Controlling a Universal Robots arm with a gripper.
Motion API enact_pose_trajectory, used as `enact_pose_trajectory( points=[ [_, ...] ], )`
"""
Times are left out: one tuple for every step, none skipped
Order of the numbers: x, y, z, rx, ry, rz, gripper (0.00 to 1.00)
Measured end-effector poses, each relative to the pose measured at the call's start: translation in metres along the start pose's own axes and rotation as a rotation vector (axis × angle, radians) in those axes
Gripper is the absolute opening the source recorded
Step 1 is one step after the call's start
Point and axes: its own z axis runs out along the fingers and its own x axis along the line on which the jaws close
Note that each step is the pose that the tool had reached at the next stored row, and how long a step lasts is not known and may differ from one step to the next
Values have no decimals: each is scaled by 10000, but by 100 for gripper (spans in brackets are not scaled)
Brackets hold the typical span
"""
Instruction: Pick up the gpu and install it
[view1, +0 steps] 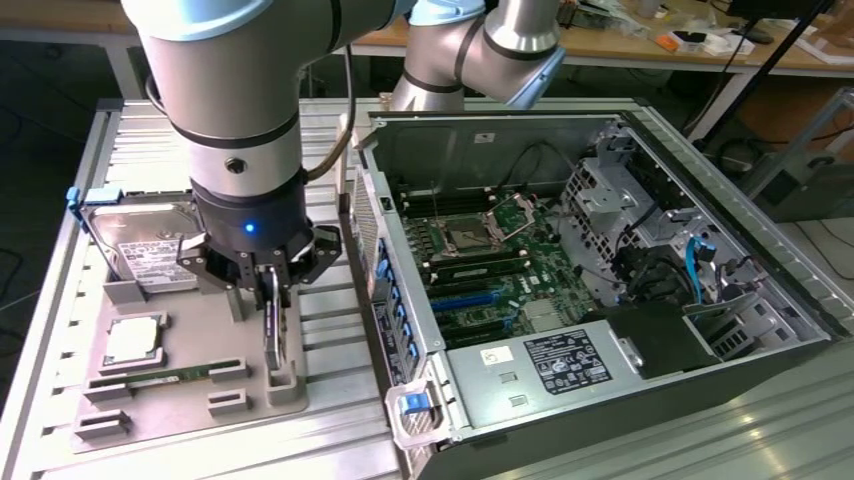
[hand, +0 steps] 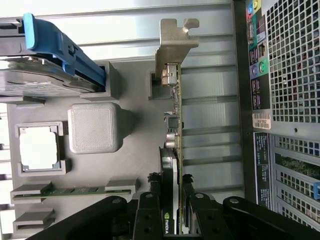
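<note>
We logged the gpu black-boarded with a silver bracket; the hard drive silver, blue-railed; the tray pale grey; the memory stick green; the case grille finely perforated.

Hidden: upper edge of the gpu, inside the hand gripping it; one corner of the hard drive, behind the arm. Cut off by the wrist view's frame: part of the hard drive. Unreadable: print on the power supply label, too small.
</note>
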Motion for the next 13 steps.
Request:
enact_pose_trajectory(
  points=[
    [0, 0, -4, -1, -1, 0, 27],
    [0, 0, -9, 0, 0, 0, 27],
    [0, 0, -13, -1, 0, 0, 27],
    [-1, 0, -18, 0, 0, 0, 27],
    [-1, 1, -23, 0, 0, 0, 27],
    [-1, 1, -29, -1, -1, 0, 27],
    [-1, 1, -34, -1, -1, 0, 27],
    [-1, 1, -39, 0, 0, 0, 27],
    [-1, 1, -43, 0, 0, 0, 27],
    [-1, 2, -47, 0, 0, 0, 27],
    [-1, 1, -52, 0, 0, 0, 27],
    [-2, 2, -58, 0, 0, 0, 27],
    [-2, 2, -63, 0, 0, 0, 27]
  ],
)
